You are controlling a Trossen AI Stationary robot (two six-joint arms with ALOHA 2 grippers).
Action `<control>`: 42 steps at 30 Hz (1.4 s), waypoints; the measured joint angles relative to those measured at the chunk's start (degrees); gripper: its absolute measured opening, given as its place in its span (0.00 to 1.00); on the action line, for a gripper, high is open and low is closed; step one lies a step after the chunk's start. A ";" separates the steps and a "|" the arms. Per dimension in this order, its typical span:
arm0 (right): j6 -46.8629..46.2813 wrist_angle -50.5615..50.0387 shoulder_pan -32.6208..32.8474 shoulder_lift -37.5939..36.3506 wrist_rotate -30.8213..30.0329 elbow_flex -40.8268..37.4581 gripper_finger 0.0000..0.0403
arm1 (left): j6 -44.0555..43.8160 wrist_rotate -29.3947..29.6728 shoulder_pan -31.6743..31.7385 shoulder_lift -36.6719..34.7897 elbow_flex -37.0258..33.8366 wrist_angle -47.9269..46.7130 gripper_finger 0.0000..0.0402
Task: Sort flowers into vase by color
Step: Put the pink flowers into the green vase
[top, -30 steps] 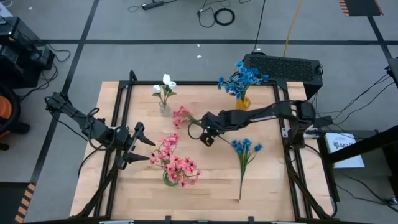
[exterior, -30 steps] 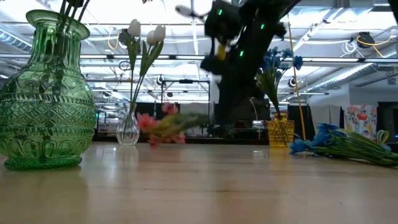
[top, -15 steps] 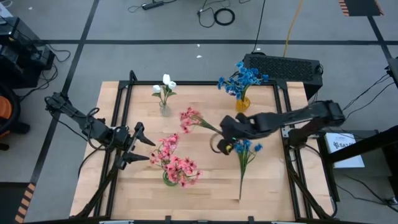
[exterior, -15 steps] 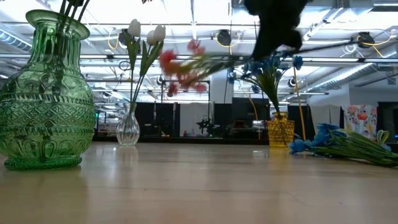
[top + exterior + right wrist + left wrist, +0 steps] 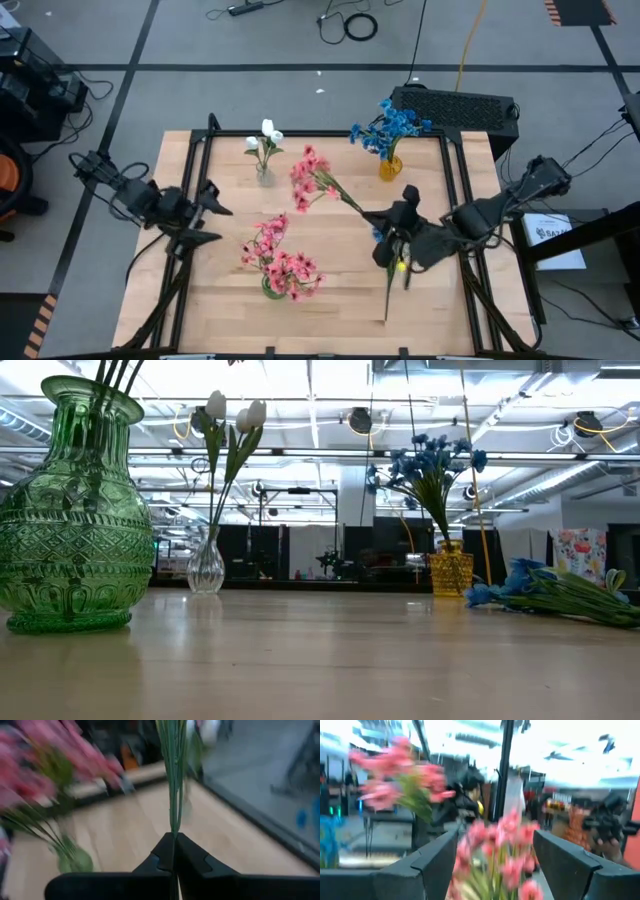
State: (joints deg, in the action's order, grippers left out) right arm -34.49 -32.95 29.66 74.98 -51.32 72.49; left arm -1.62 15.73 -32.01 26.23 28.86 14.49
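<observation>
The left claw [image 5: 212, 212] waits spread beside the green vase [image 5: 272, 287], while the pink flower [image 5: 309, 178] slants above the bench [image 5: 330, 300], blossoms toward the white-flower vase, its stem pinched in the right claw [image 5: 388, 218].

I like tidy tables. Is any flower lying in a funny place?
Yes. One blue sprig lies flat on the table, not in any vase, though other blue flowers stand in the yellow vase. The right gripper holds a pink sprig by its stem in the air.
</observation>
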 joint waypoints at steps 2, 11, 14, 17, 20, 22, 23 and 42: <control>7.41 8.86 0.75 0.34 -1.42 0.00 0.00 | 1.92 -0.01 0.00 -0.10 0.81 2.23 0.67; 43.38 54.31 0.10 7.71 5.10 0.09 0.00 | 6.90 -0.55 0.00 2.77 1.17 10.34 0.67; 48.11 62.75 0.03 11.71 7.84 0.09 0.00 | 6.90 -0.64 0.00 5.90 1.15 11.50 0.67; 49.07 65.77 0.03 14.60 7.95 0.09 0.00 | 6.90 -0.66 0.00 9.21 1.13 14.75 0.67; 48.95 67.76 0.47 16.26 7.57 0.08 0.00 | 6.90 -0.89 -0.01 12.23 1.15 19.30 0.67; 49.12 69.28 0.91 16.46 7.60 0.04 0.00 | 6.95 -0.94 0.00 14.19 1.17 21.70 0.67; 49.50 70.28 1.30 16.35 7.55 0.04 0.00 | 6.95 -1.07 -0.01 15.07 1.17 22.54 0.67; 54.97 77.47 7.11 19.43 8.06 4.30 0.00 | 13.83 0.02 -3.70 32.63 15.01 22.62 0.67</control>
State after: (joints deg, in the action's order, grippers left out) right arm 20.48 44.53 36.77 94.42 -43.26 76.79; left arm 12.21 15.75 -35.71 58.85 43.87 37.11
